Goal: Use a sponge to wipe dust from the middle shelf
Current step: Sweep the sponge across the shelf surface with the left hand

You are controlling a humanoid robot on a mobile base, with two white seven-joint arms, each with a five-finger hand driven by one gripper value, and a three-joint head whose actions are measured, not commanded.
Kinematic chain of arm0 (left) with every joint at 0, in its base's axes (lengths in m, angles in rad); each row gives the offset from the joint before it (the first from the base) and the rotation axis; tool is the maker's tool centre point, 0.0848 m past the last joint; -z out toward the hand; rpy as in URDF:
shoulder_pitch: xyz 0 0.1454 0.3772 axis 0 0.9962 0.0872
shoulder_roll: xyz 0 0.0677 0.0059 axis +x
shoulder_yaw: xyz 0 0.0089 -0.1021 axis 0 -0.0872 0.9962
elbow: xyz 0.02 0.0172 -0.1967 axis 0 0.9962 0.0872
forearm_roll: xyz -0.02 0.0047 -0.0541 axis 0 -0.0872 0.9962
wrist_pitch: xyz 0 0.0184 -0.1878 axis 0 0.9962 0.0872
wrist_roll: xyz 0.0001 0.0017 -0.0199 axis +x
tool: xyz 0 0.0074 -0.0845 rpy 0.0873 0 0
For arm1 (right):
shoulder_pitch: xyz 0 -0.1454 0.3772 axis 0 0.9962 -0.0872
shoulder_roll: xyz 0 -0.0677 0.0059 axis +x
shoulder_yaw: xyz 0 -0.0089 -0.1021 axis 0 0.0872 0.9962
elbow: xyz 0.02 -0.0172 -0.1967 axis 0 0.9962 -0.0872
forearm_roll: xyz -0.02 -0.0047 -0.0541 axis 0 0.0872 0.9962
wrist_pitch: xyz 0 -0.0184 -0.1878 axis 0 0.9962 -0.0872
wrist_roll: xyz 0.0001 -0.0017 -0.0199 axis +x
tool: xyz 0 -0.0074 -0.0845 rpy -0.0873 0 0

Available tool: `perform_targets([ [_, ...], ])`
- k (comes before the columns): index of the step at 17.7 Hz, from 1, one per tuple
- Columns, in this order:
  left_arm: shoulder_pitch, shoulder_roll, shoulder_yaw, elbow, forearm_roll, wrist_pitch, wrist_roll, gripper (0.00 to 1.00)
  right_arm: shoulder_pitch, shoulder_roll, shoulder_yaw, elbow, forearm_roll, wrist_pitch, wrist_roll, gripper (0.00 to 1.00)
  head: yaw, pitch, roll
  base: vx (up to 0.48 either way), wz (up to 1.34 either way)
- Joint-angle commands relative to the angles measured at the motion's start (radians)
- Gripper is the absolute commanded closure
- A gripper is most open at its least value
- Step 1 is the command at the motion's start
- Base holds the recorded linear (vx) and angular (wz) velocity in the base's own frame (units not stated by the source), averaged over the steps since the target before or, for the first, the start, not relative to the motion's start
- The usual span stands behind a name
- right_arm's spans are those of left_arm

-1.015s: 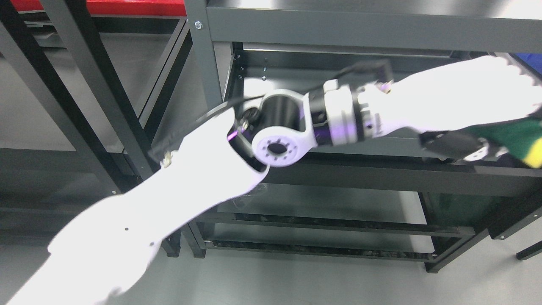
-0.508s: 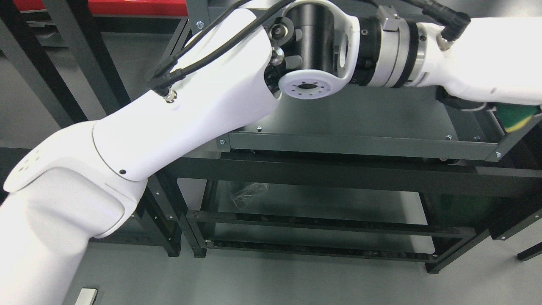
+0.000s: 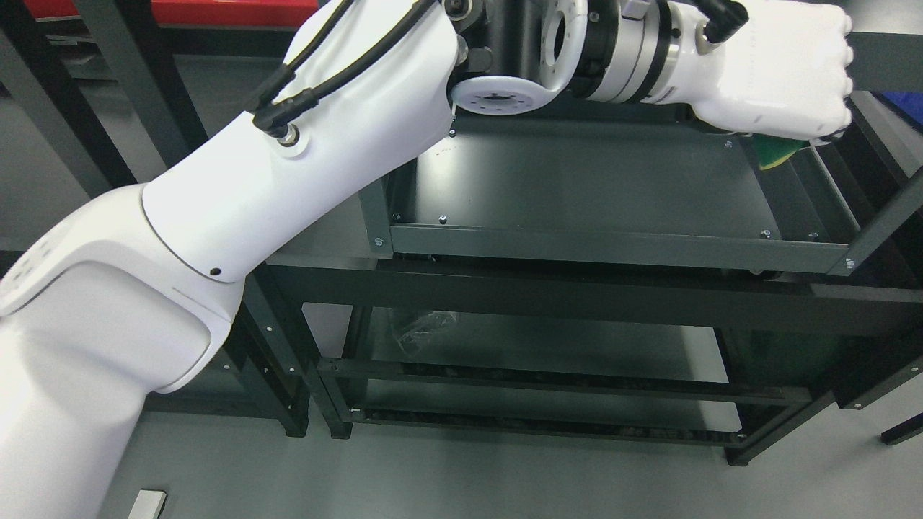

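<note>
The largest part of the view is taken by the white left arm (image 3: 216,216) of the robot, which comes in from the lower left corner and is stretched up and to the right across the picture; two black cables (image 3: 324,58) are fastened along its upper segment and are plugged into a metal socket there. Behind and below the arm a dark grey metal shelving unit (image 3: 613,295) is seen, with several levels. Its middle shelf, a flat dark tray with a low rim (image 3: 613,245), is shown in the centre right, and its surface is lit from above, so that a pale reflection is spread over it. At the wrist a round white joint cap with a ring of small holes (image 3: 497,97) is placed, followed by a silver and black wrist ring (image 3: 627,50). The left hand (image 3: 775,79) is held over the far right part of the middle shelf, and only its white back is shown (the fingers are hidden under it). A green and yellow sponge (image 3: 779,151) is seen just under the hand at the right back corner of the tray; it appears to be gripped, though the grip itself is covered. On the lower shelf a crumpled clear plastic bag (image 3: 422,328) is lying. At the top left a red edge (image 3: 180,11) is visible.
</note>
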Motion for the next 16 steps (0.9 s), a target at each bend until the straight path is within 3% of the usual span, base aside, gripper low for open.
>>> perform_targets([
  [1, 0.062, 0.075, 0.279, -0.013, -0.031, -0.074, -0.104, 1.0, 0.0, -0.017, 0.0, -0.017, 0.0, 0.001, -0.001, 0.0, 0.0, 0.0, 0.0, 0.0, 0.0],
  [4, 0.134, 0.199, 0.376, -0.12, 0.008, -0.074, -0.168, 1.0, 0.0, -0.017, 0.0, -0.017, 0.0, 0.001, -0.001, 0.0, 0.0, 0.0, 0.0, 0.0, 0.0],
  [7, 0.262, 0.389, 0.447, -0.253, 0.125, -0.074, -0.202, 1.0, 0.0, -0.017, 0.0, -0.017, 0.0, 0.001, -0.001, 0.0, 0.0, 0.0, 0.0, 0.0, 0.0],
  [9, 0.333, 0.476, 0.515, -0.321, 0.2, -0.074, -0.234, 1.0, 0.0, -0.017, 0.0, -0.017, 0.0, 0.001, -0.001, 0.0, 0.0, 0.0, 0.0, 0.0, 0.0],
  [14, 0.488, 0.69, 0.722, -0.355, 0.357, -0.074, -0.289, 1.0, 0.0, -0.017, 0.0, -0.017, 0.0, 0.001, -0.001, 0.0, 0.0, 0.0, 0.0, 0.0, 0.0],
  [16, 0.523, 0.724, 0.762, -0.355, 0.378, -0.074, -0.288, 1.0, 0.0, -0.017, 0.0, -0.017, 0.0, 0.001, -0.001, 0.0, 0.0, 0.0, 0.0, 0.0, 0.0],
])
